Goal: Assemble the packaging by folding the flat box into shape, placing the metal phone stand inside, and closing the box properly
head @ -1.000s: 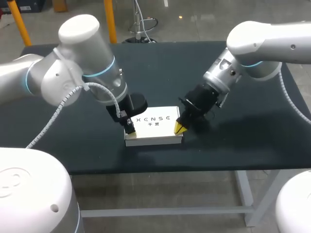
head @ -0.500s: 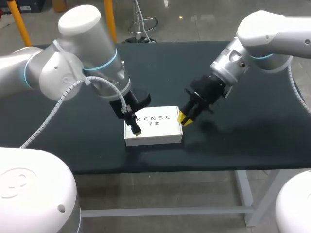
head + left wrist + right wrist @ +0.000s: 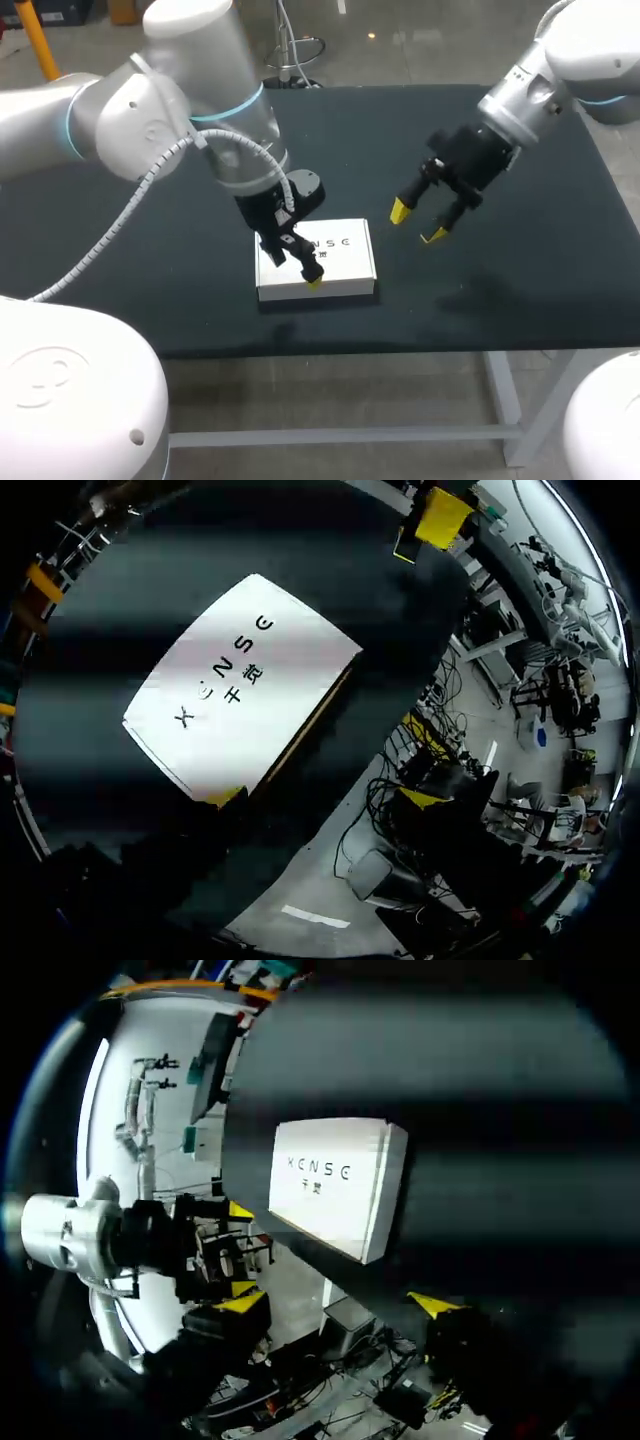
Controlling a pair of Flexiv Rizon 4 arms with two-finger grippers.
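Fingers of the left gripper (image 3: 312, 281) show just one yellow tip, set at the near top edge of the white box (image 3: 335, 262); spread or together, I cannot tell. Closed, the white box lies flat on the dark table (image 3: 500, 290). Right gripper (image 3: 418, 222) hangs above the table beside it, apart, fingers spread wide, holding nothing.

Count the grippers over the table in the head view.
2. The left gripper is at the white box's front edge. The right gripper hangs open and empty to the box's right, apart from it. None seems hidden.
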